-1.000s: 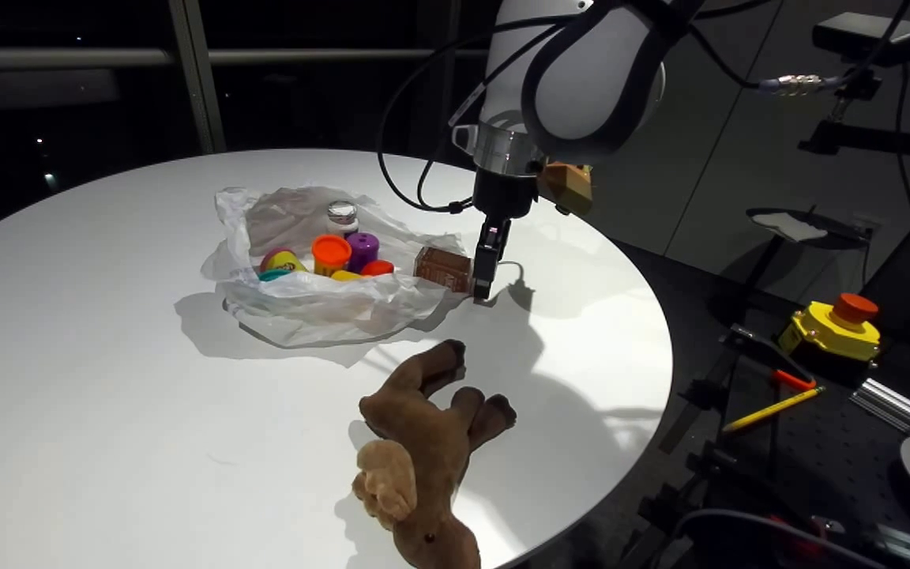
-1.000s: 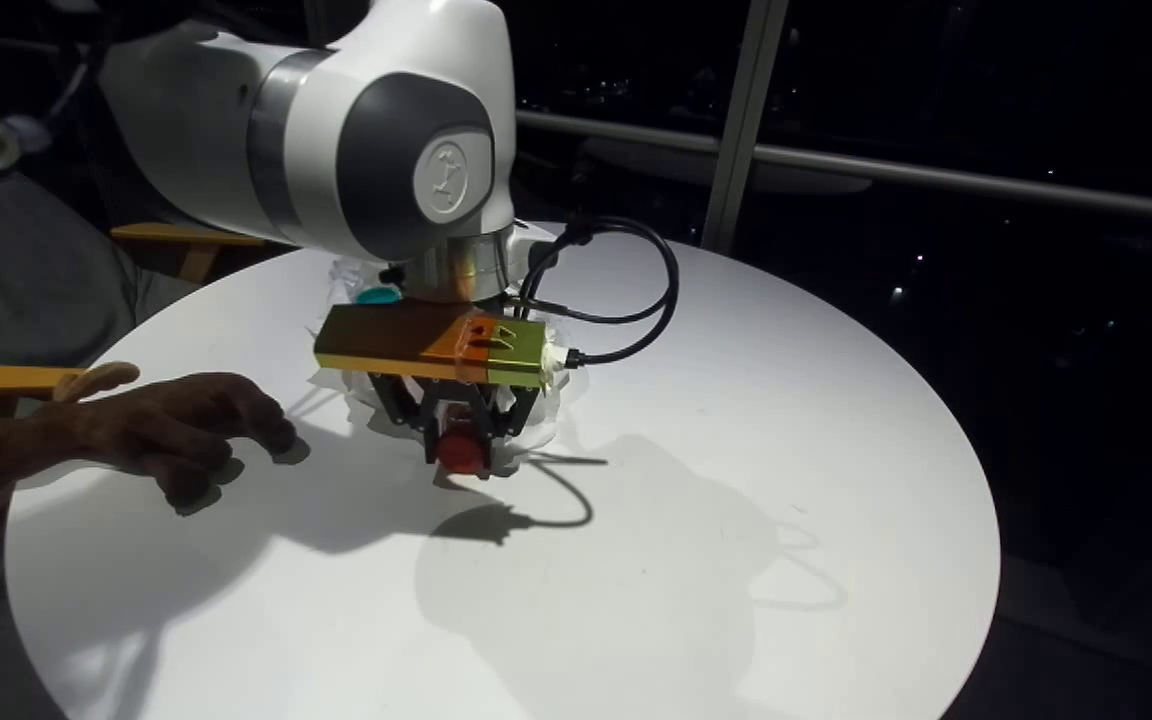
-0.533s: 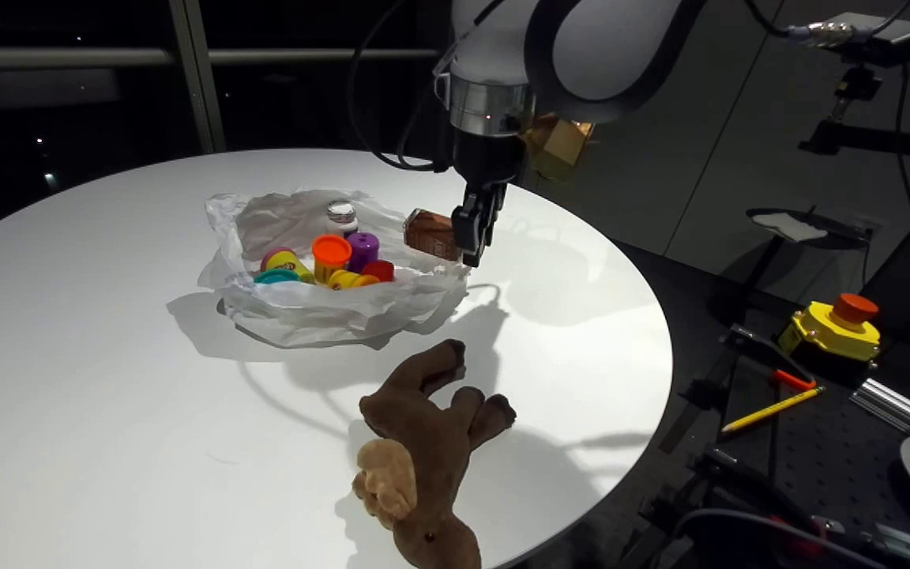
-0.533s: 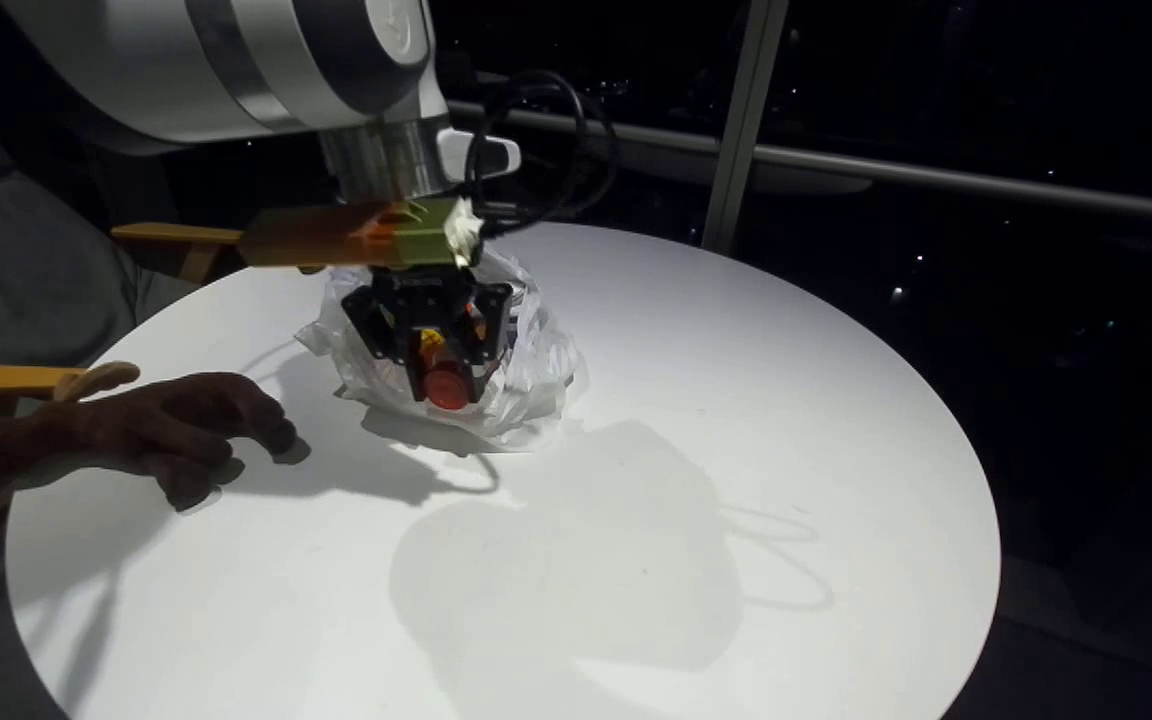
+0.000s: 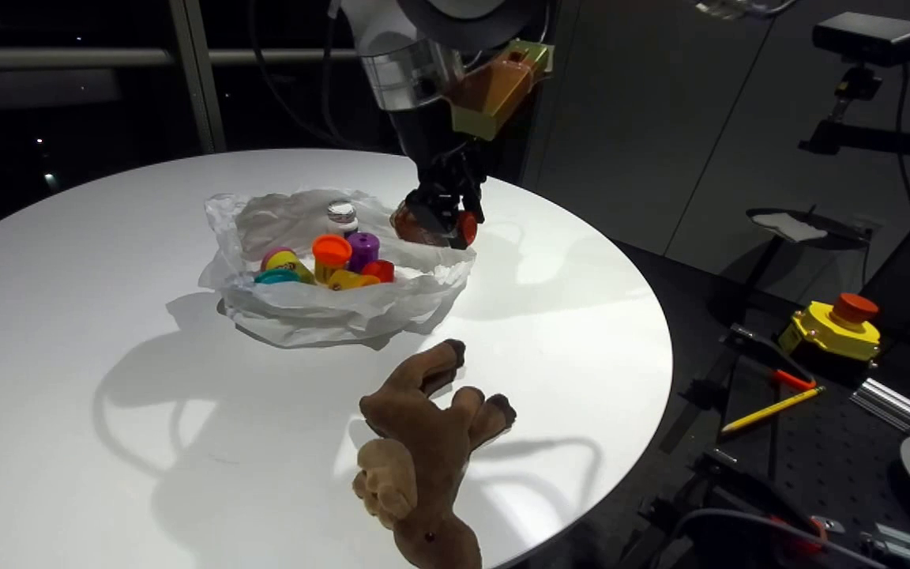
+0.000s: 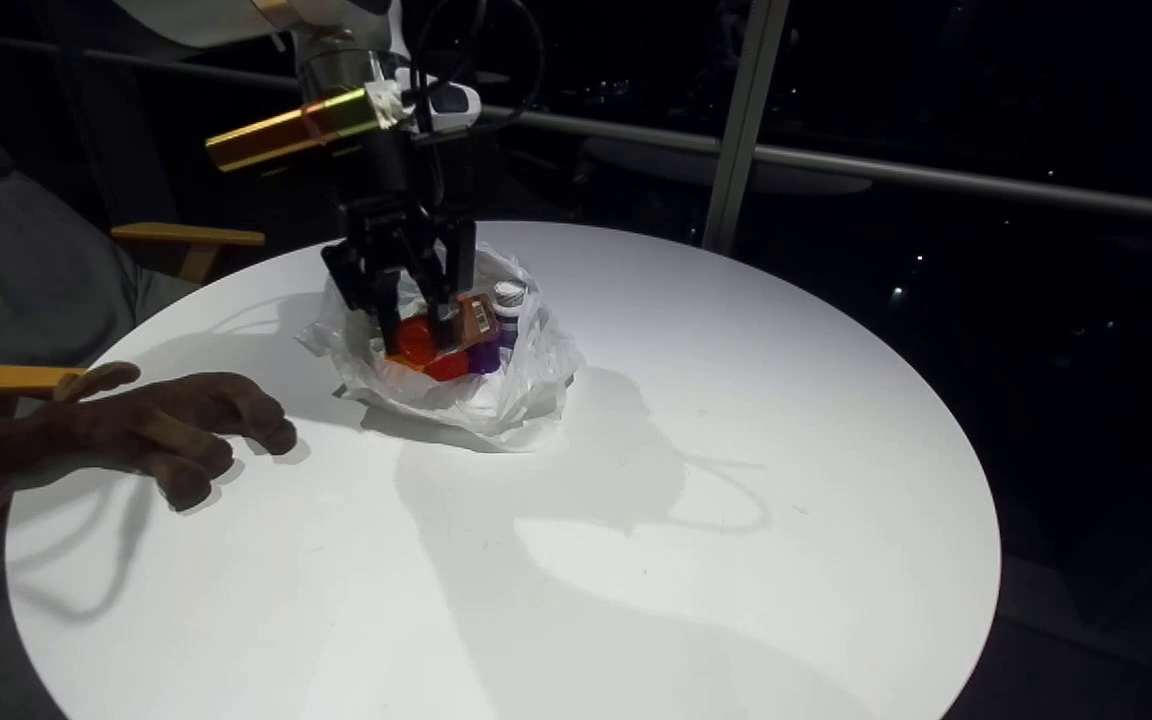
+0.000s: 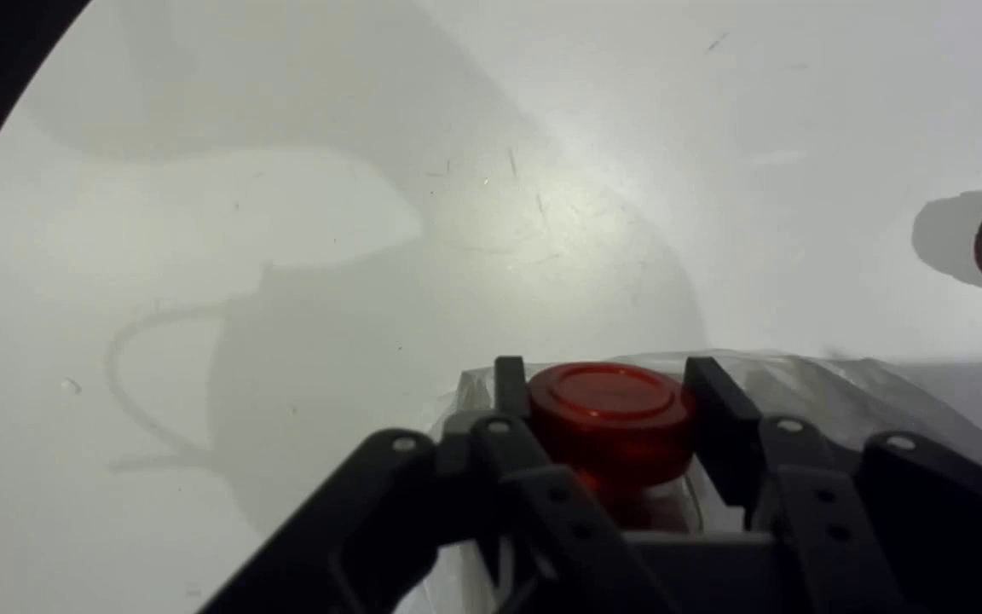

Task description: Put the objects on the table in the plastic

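Container point(image 7: 610, 431) between fingertips point(image 7: 509, 388) of gripper point(image 7: 613, 401)

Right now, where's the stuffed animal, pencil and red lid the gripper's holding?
Brown plush animal point(image 5: 426, 439), in an exterior view: its body.
Yellow pencil point(image 5: 773, 409), in an exterior view: its shaft.
Red lid point(image 7: 613, 396), in the wrist view: its top.

Red-capped bottle point(image 7: 615, 426) gripped, cups point(image 5: 331, 258) in wrinkled bag point(image 5: 329, 312), plush point(image 5: 426, 435) outside

Yellow box point(image 5: 828, 333), red button point(image 5: 855, 308) on top; yellow pencil point(image 5: 773, 409) near it, black camera point(image 5: 870, 41) higher up. Gray chair point(image 6: 36, 270), wooden armrests point(image 6: 186, 234). Dark window point(image 6: 936, 90), horizontal rail point(image 6: 986, 184) in both exterior views.
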`<act>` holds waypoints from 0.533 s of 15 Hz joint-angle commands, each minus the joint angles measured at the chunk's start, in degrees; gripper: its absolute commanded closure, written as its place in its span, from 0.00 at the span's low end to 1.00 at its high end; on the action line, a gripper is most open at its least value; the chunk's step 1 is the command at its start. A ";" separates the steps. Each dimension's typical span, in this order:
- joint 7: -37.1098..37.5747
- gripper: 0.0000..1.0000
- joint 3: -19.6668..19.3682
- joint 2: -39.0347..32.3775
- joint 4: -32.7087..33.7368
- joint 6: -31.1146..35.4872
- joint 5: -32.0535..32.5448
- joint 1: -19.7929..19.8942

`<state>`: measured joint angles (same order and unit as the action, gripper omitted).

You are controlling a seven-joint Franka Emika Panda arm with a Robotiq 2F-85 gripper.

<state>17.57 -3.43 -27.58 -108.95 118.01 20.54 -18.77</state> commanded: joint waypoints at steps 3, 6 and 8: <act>-0.45 0.77 1.29 -12.05 16.19 -5.94 -1.04 2.93; -1.08 0.78 1.30 -16.45 21.00 -7.76 -3.16 4.48; -1.91 0.78 1.74 -18.56 23.64 -7.91 -5.32 5.75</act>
<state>17.35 -2.95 -42.52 -92.01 113.30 18.22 -14.94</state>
